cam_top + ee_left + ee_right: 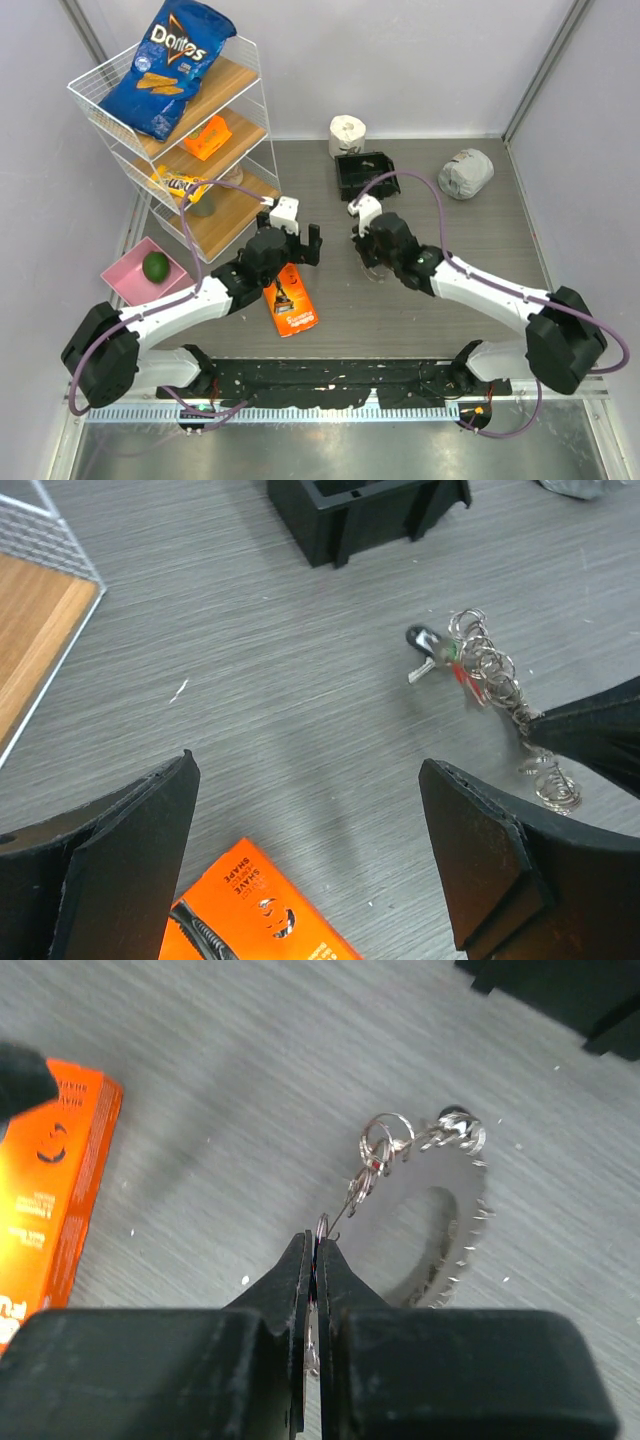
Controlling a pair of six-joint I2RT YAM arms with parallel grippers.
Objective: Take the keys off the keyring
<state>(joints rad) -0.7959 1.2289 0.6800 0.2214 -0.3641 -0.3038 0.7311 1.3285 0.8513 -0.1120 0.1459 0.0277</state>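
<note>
Pinching the keyring (378, 1146) by one end, the right gripper (318, 1248) has jaws closed.

The keyring (425, 1175) is gleaming as polished silvery metal. The table (280, 680) is showing matt, finely grained grey.
</note>
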